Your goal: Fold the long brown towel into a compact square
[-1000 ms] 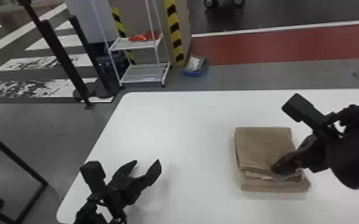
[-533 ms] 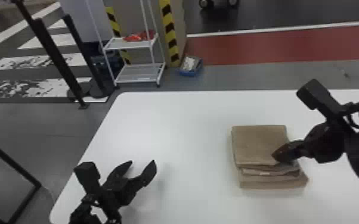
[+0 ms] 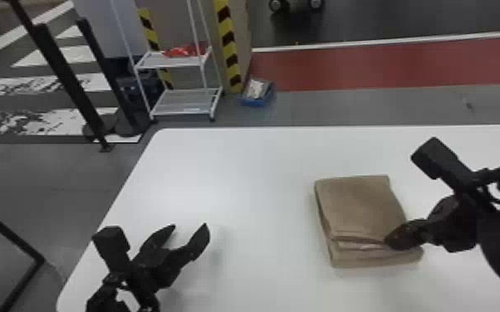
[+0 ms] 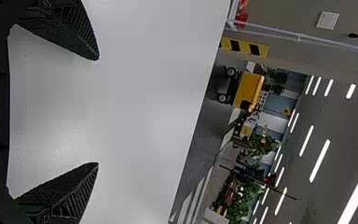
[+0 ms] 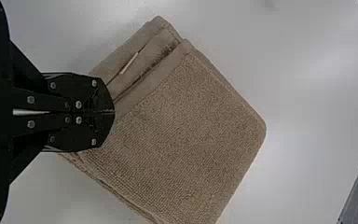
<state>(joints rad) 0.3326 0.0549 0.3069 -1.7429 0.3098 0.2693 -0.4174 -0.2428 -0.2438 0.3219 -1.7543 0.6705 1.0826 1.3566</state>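
Head view: the towel (image 3: 357, 207) lies on the surface (image 3: 257, 166), toward the robot's right, folded into a near-square stack. Its lower layers jut out on the side nearest the robot. The right gripper (image 3: 389, 241) is at the near right part of the stack, its tip at the layered edge. The left gripper (image 3: 188, 227) is over the surface, well apart from the towel, jaws spread.

Left wrist view: jaws wide apart, nothing between them.

Right wrist view: jaws pressed together over the layered edge; whether any cloth is caught beneath the tip cannot be told. A pale strip (image 5: 129, 63) shows between layers.

Assessment: folding appears nearly complete, with the uneven edge outstanding. The towel should handle as light, soft and limp, not fragile and hardly slippery. Closed jaws may press or nudge it, though dragging could shear the upper layers off the lower. For lifting, spread jaws should take the full stack at a smooth, folded side; gripping the loose edges risks opening it.
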